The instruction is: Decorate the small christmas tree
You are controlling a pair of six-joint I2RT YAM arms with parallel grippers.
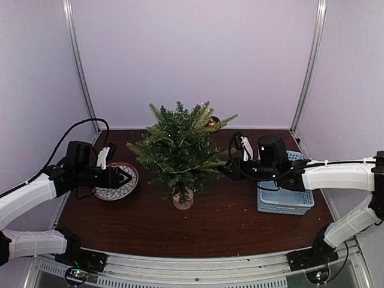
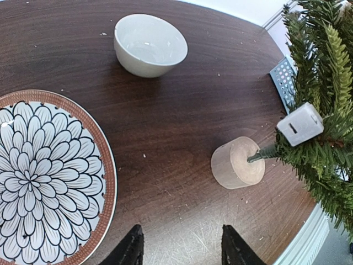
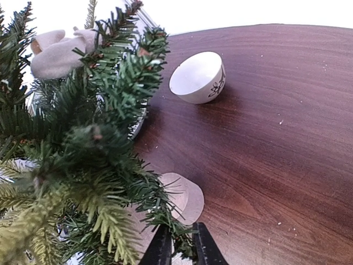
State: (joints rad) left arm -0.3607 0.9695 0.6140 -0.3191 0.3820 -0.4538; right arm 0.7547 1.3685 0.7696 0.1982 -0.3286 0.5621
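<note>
Right claw (image 3: 180,231) amid tree (image 3: 94,154); bowl (image 3: 197,77) beyond

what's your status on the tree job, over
Left jaws open above brown-rimmed floral plate. Right jaws nearly closed among low branches of small green artificial christmas tree, grip unclear. Tree upright. White ceramic bowl apart from it.

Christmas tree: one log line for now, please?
bushy green tree on wooden stump: upright | left claw: open, near patterned round plate | right claw: among its branches
</note>
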